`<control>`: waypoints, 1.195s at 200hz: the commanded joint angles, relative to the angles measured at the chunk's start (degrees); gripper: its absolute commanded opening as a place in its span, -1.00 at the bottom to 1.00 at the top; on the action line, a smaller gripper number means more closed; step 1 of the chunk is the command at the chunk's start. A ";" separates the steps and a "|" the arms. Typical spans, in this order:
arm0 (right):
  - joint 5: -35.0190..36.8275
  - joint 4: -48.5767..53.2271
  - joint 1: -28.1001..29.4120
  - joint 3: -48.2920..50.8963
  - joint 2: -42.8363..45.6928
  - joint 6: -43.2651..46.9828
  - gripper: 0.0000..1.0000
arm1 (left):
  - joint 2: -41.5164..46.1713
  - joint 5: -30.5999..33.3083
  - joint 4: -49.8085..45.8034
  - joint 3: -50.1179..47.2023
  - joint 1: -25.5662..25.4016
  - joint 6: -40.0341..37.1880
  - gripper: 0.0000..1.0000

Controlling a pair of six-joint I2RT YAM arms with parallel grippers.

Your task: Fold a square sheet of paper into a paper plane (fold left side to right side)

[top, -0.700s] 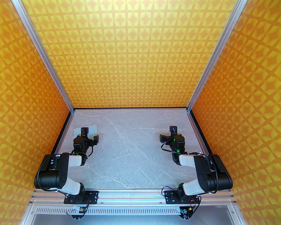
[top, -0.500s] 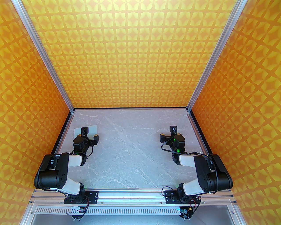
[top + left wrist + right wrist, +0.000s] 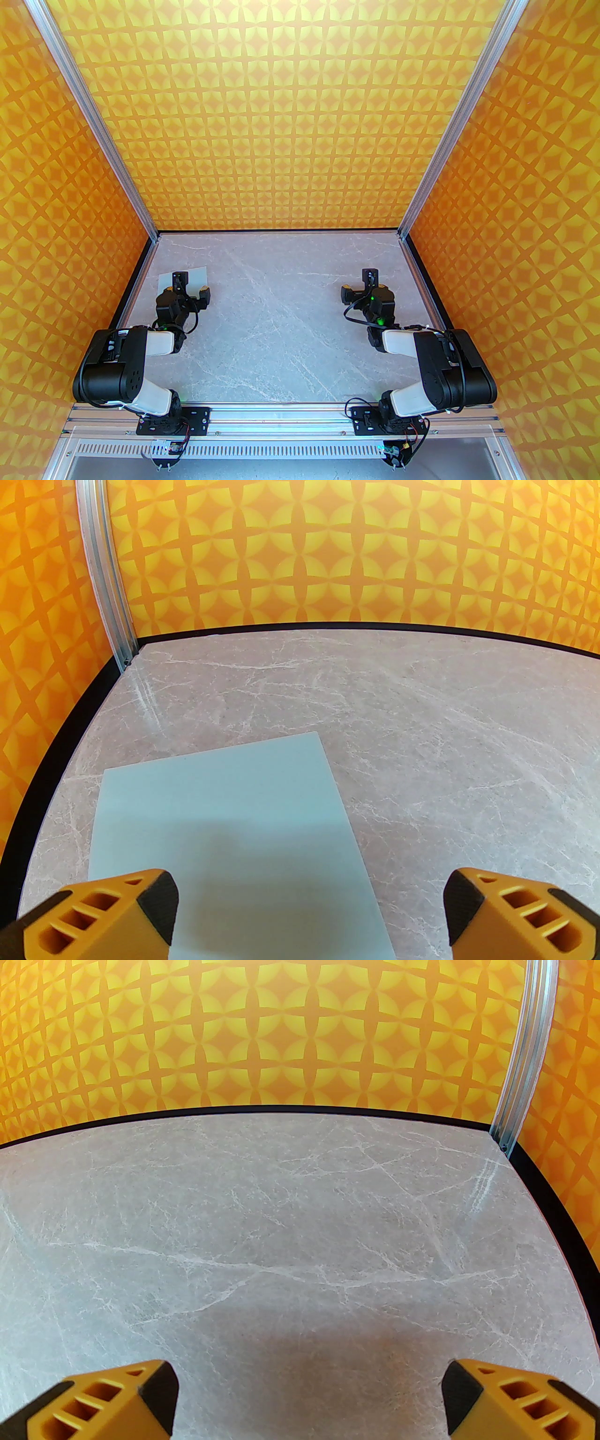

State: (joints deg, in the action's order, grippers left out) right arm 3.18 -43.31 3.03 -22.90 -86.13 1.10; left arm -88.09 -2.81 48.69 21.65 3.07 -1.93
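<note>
The square sheet of paper [image 3: 225, 836] lies flat on the table [image 3: 422, 742] in the lower left of the left wrist view. It sits beneath the left gripper [image 3: 310, 902], whose jaws stand wide apart, probably not touching it. The right gripper [image 3: 309, 1382], mid-right in the top view, gapes wide above the table.

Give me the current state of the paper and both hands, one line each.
square sheet of paper: lying flat on the table, unfolded, no creases visible, not gripped.
left hand: open, over the sheet's near part, gripping nothing.
right hand: open, over bare table, gripping nothing.
</note>
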 commanded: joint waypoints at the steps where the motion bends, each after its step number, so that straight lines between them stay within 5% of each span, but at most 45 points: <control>1: -0.28 0.33 0.14 -1.04 0.23 -0.22 0.97 | 0.03 -0.36 -0.94 1.11 0.62 0.44 0.98; 109: -0.35 0.02 0.06 -0.85 0.39 -0.22 0.97 | 0.64 -0.45 -2.65 1.93 0.80 0.62 0.98; 128: 0.10 2.94 0.13 -1.05 4.20 -0.28 0.97 | 4.97 -0.44 -13.72 6.53 0.80 0.83 0.98; 156: 3.59 20.29 0.10 -5.39 16.41 -5.29 0.97 | 8.53 2.46 -49.19 24.46 1.04 9.13 0.98; 183: 4.59 32.35 0.09 -9.83 24.67 -23.38 0.97 | 1.25 1.95 -69.25 38.86 1.85 19.18 0.98; 239: -13.63 46.23 0.55 -18.14 28.29 -28.77 0.97 | -10.34 -1.84 -68.73 39.50 0.15 28.73 1.00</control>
State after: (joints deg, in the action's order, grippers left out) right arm -1.17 -6.94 2.98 -39.86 -59.05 -22.61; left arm -94.52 -2.55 -13.15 63.46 4.32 20.45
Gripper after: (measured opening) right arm 0.986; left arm 0.998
